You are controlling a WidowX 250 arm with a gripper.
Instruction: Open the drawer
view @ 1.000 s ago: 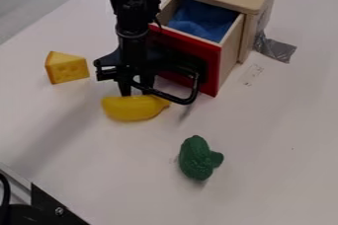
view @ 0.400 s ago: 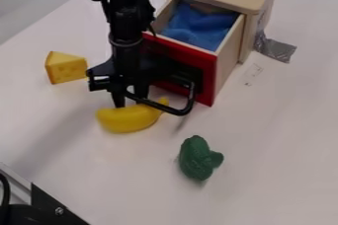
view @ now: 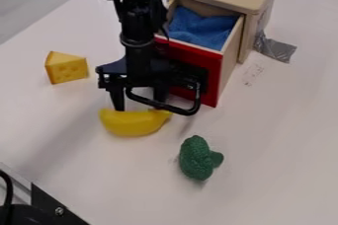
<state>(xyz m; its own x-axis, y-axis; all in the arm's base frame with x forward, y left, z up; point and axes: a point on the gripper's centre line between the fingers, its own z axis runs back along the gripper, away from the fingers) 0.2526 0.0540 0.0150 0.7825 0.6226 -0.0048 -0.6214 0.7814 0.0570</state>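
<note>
Hanging downward | tool (view: 139, 105) beside red drawer front (view: 213, 80), near banana (view: 135, 124) | spread well apart, gripping nothing

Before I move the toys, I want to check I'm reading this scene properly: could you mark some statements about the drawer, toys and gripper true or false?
1. The red-fronted drawer stands open. True.
2. The toy cheese sits inside the drawer. False: the cheese sits on the table.
3. A blue cloth lies in the drawer. True.
4. The gripper has its fingers pressed together. False: they stand apart.
5. The toy banana lies on the table. True.
</note>
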